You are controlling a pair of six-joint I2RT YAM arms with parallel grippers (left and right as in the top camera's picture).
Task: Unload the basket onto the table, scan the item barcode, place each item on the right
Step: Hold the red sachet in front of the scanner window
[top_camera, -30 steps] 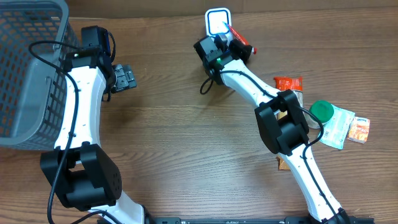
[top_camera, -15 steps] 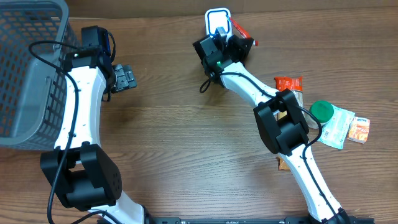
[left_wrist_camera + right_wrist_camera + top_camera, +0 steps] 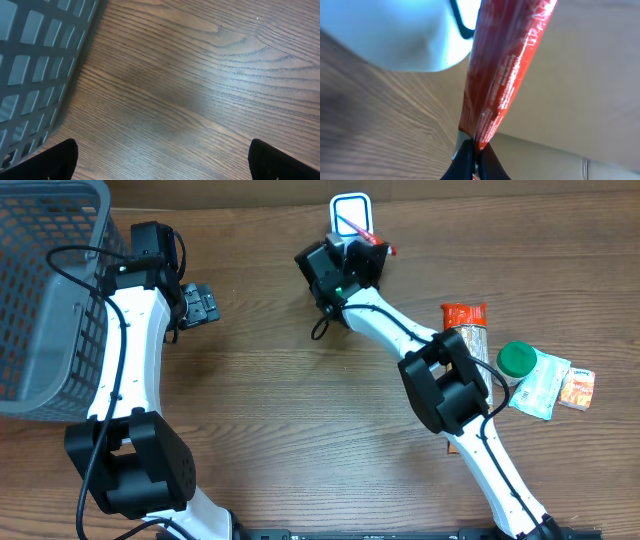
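Red packet (image 3: 506,75) pinched at lower edge by right gripper (image 3: 475,159), jaws pressed together on it. Packet held edge-on over white scanner (image 3: 345,204) at table's far edge. Left gripper (image 3: 200,305) spread wide, parked beside basket (image 3: 40,300).

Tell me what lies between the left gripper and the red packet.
Overhead view: only bare wooden table from the left gripper until the right gripper, whose fingers hold the red packet over the scanner.

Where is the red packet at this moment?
Overhead view, top centre: the red packet is pinched in the shut right gripper, held over the white scanner at the table's far edge.
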